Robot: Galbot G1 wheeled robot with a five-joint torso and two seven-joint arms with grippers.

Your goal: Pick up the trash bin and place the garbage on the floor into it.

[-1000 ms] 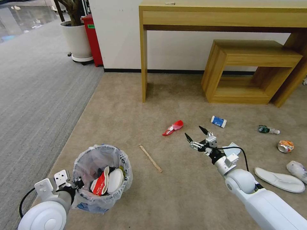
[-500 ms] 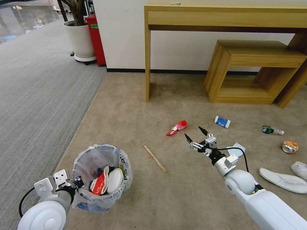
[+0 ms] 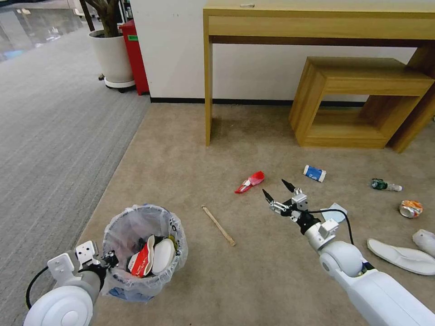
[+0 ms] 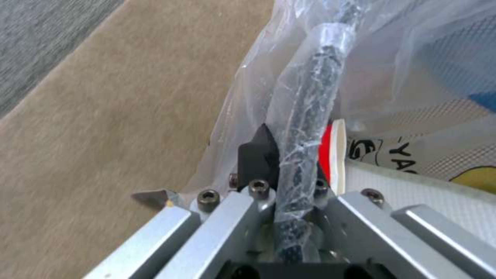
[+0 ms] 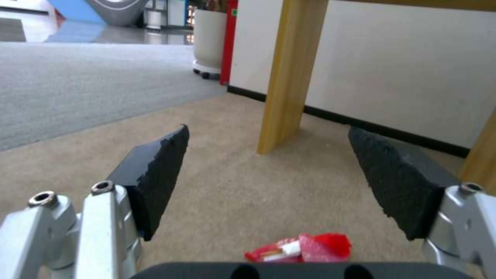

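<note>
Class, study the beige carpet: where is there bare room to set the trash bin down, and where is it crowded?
Bare floor lies between the trash bin, held at its rim by the left gripper, the desk leg and the stick. Crowded: beyond the open right gripper, around the red plastic wrapper, orange can and slippers.

A wooden desk [image 3: 317, 18] stands over a low wooden stool [image 3: 362, 104]; a potted plant [image 3: 111, 54] stands beside a red cabinet [image 3: 133, 59].
</note>
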